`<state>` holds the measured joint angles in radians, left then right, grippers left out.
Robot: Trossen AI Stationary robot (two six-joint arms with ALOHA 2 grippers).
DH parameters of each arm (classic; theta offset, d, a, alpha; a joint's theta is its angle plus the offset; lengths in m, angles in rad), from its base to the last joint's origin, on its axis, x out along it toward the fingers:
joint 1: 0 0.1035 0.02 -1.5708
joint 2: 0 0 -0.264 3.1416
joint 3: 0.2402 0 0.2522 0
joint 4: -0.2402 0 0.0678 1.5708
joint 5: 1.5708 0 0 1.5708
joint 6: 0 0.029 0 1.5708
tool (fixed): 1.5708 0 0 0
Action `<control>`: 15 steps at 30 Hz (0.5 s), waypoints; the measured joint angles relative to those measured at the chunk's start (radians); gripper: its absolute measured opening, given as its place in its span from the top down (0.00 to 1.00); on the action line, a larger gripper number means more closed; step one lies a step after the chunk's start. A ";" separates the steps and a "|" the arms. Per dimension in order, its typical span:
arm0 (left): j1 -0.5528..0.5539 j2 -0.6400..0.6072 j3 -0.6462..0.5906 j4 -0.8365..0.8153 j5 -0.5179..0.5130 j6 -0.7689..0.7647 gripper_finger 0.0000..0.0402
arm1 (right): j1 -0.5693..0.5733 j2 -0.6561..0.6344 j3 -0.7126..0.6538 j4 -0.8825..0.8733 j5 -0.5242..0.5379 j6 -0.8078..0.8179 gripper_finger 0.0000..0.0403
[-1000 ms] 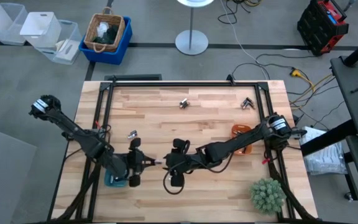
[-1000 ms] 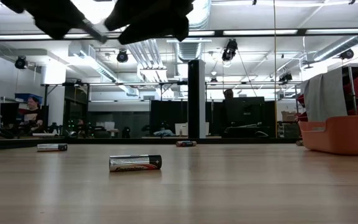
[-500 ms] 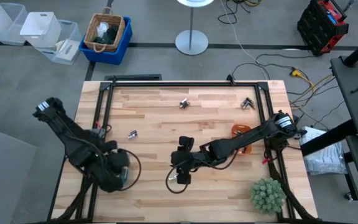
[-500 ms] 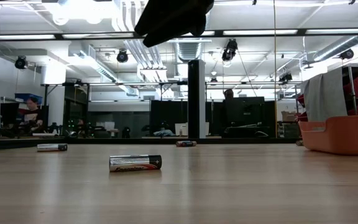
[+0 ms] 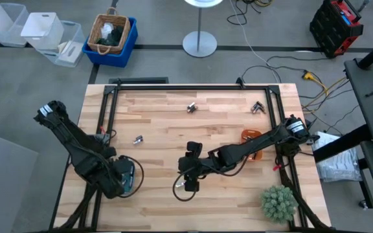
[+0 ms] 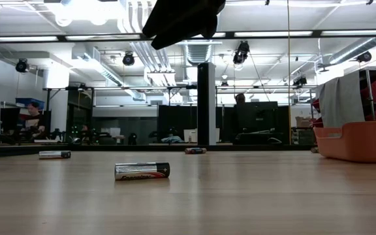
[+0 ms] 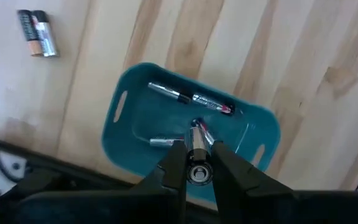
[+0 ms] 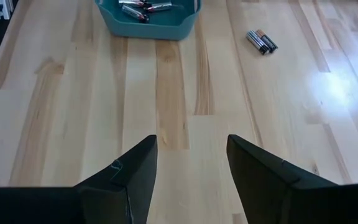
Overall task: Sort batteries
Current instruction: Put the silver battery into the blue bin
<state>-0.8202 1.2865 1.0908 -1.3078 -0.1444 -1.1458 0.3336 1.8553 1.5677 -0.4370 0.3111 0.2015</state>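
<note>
The left gripper pinches a battery above the teal tray, which holds more batteries. A loose pair lies beside it. The right gripper, fingers spread and empty, hovers mid-table; an orange tray sits beside its arm.

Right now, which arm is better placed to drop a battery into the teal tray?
The left. Its gripper already holds a battery over the teal tray. The right gripper is open, empty, over bare table, apart from the tray.
</note>
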 joint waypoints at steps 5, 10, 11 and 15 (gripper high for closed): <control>-0.002 -0.065 -0.133 0.121 0.000 -0.003 0.92 | 0.000 0.000 0.000 0.000 0.000 0.000 0.56; -0.002 -0.128 -0.269 0.220 0.002 -0.028 0.92 | 0.000 0.000 0.000 0.000 0.000 0.000 0.54; -0.002 -0.142 -0.293 0.246 0.002 -0.031 0.92 | 0.000 0.000 0.000 0.000 0.000 0.000 0.54; -0.002 -0.175 -0.368 0.279 0.005 -0.056 0.92 | 0.000 0.000 0.000 0.000 0.000 0.000 0.53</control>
<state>-0.8219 1.1117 0.7226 -1.0283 -0.1389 -1.2019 0.3336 1.8553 1.5677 -0.4366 0.3113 0.2020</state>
